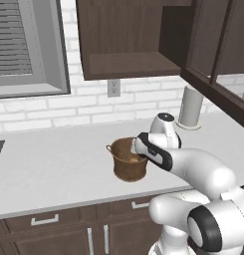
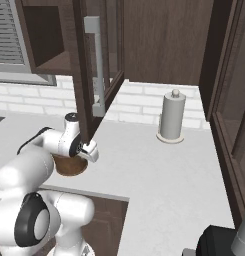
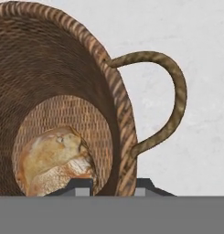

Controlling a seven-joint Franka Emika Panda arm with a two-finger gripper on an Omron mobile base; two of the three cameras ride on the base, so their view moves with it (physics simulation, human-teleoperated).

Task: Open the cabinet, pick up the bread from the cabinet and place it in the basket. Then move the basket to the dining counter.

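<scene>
Gripper (image 3: 107,186): two small dark finger tips at the bottom centre of the hand view, standing one on each side of the basket's rim wall, one inside and one outside; the gap between them is narrow, but whether they already clamp the wall cannot be told. Basket (image 1: 128,160): brown, coppery, bucket-shaped, tightly woven in ribbed coils, tapering to a round flat base, with a twisted rope-like loop handle (image 3: 164,96) arching at the right of the hand view; it stands on the worktop (image 1: 54,164) at the centre of the left base view, partly behind the white arm. Bread (image 3: 56,161): small rounded bun, golden-tan with a cracked, floury crust, lying on the basket's floor at the lower left of the hand view. Cabinet (image 1: 126,40): dark brown wood, smooth, its shelf bare in the upper middle of the left base view, its glass-paned door (image 2: 96,65) swung open with a long silver bar handle at the upper left of the right base view. Paper towel roll (image 2: 173,117): pale upright cylinder on the worktop, well apart from the basket. Progress, as judged: cabinet opened and bread placed in the basket; taking hold of the rim looks to be the step in hand; carrying the basket to the dining counter is left.
</scene>
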